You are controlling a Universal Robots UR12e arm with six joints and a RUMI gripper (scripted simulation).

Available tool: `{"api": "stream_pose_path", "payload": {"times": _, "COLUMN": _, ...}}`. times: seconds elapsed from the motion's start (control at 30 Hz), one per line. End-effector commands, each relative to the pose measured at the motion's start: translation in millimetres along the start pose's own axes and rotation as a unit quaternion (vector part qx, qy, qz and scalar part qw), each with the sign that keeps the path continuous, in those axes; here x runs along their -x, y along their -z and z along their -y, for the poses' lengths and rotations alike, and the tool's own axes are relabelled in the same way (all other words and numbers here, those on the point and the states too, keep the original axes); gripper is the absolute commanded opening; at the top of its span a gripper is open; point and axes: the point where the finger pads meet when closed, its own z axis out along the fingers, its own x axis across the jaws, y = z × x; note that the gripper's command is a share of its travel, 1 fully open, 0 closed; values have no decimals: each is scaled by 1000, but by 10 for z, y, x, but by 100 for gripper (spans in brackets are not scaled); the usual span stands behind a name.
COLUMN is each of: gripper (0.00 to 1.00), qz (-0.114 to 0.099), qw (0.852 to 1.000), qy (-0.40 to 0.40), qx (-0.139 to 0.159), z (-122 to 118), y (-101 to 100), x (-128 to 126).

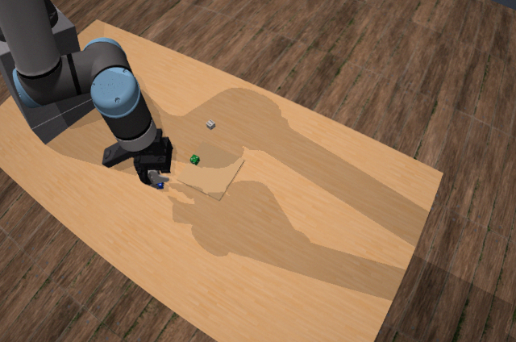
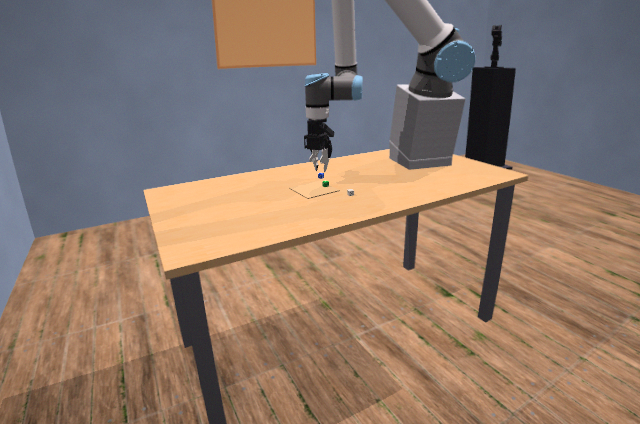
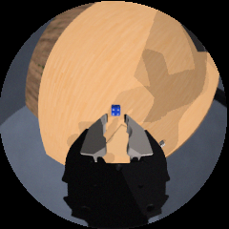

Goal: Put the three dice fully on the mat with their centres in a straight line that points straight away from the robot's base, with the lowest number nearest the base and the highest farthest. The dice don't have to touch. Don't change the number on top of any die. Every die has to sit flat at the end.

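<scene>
My gripper [image 1: 162, 181] [image 2: 321, 171] [image 3: 115, 114] points down, its jaws partly apart with nothing between them, just above the blue die. The blue die [image 1: 160, 185] [image 2: 321, 175] [image 3: 115, 110] sits on the table beside the mat; its top seems to show four pips. The mat [image 1: 212, 177] [image 2: 312, 192] is thin and table-coloured. The green die [image 1: 194, 159] [image 2: 325, 183] is at the mat's base-side edge; whether it overlaps the edge is unclear. The white die [image 1: 210, 124] [image 2: 350, 192] [image 3: 162, 143] lies off the mat. Green and white top numbers are too small to read surely.
The robot's base block [image 1: 54, 114] [image 2: 426, 124] stands at one end of the wooden table [image 1: 125, 221] [image 2: 232, 223]. The arm's shadows fall across the mat and table. The green die stands between the blue and white dice, close to the gripper's side.
</scene>
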Motion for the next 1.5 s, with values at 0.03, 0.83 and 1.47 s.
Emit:
{"api": "stream_pose_path", "payload": {"times": 0.03, "gripper": 21, "qz": 0, "qw": 1000, "qy": 0, "qx": 0, "z": -2, "y": 3, "x": 3}}
{"api": "stream_pose_path", "payload": {"times": 0.83, "gripper": 21, "qz": 0, "qw": 1000, "qy": 0, "qx": 0, "z": -2, "y": -210, "x": 4}}
{"api": "stream_pose_path", "payload": {"times": 1.47, "gripper": 21, "qz": 0, "qw": 1000, "qy": 0, "qx": 0, "z": -2, "y": -252, "x": 4}}
